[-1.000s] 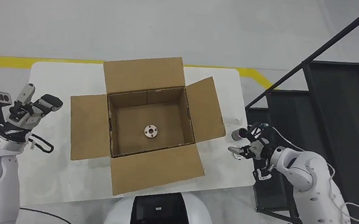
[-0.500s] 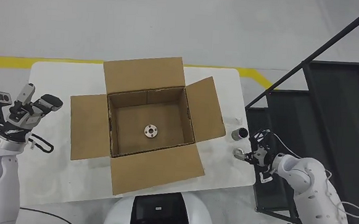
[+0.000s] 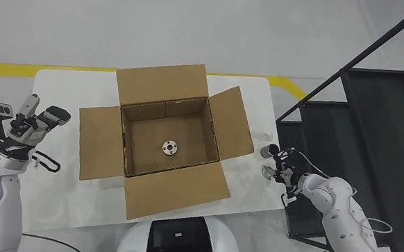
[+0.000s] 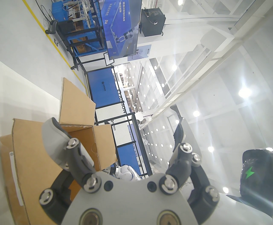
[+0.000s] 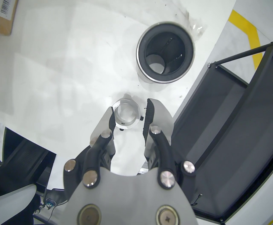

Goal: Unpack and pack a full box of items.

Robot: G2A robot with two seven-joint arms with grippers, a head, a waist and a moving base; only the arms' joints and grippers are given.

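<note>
While the right gripper [image 5: 130, 108] hangs at the table's [image 3: 65, 90] right edge, we see its fingers partly open astride a small metal collar [image 5: 126, 116], not clamped on it. A black-lined cylinder [image 5: 165, 53] stands just beside. The left gripper [image 4: 115, 127] gapes wide, empty, at the left edge. The cardboard box [image 3: 161, 85] sits open mid-table, a flanged disc [image 3: 169, 148] inside.

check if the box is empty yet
Not empty. The box sits with all four flaps spread, and one small round metal part lies on its floor.
</note>
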